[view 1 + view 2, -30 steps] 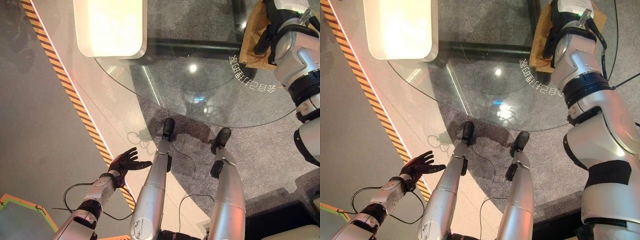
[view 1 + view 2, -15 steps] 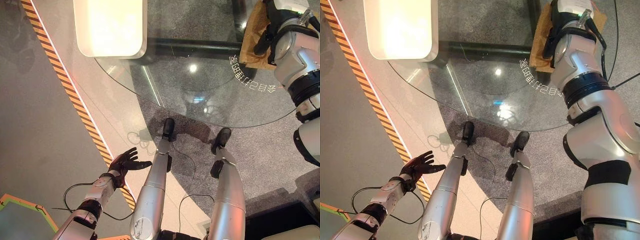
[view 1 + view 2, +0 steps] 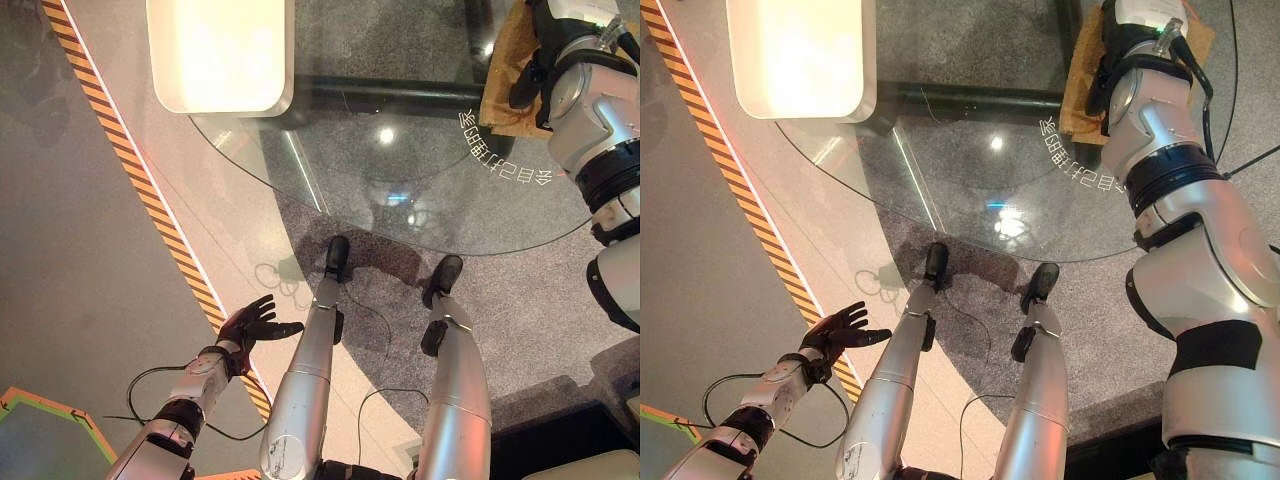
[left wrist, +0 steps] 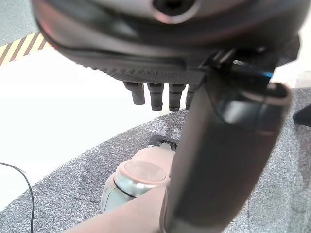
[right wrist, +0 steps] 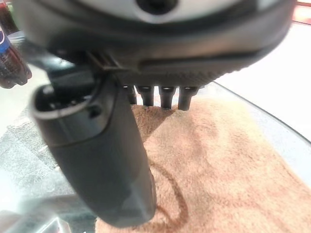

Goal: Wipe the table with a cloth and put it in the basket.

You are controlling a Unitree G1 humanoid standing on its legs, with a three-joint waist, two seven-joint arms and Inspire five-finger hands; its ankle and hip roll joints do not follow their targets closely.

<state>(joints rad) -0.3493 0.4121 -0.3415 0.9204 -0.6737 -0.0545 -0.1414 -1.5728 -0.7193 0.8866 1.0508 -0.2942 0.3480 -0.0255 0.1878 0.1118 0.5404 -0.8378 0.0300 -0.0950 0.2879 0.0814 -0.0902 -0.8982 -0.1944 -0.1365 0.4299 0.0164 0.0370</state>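
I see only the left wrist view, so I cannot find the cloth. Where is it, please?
Observer: The brown cloth lies on the glass table, at its far right side.
Operator: Is the right hand holding it?
Observer: No, its straight fingers reach over the cloth, not curled round it.
Operator: Is the left hand near the table?
Observer: No, the left hand hangs open, low over the floor, apart from it.
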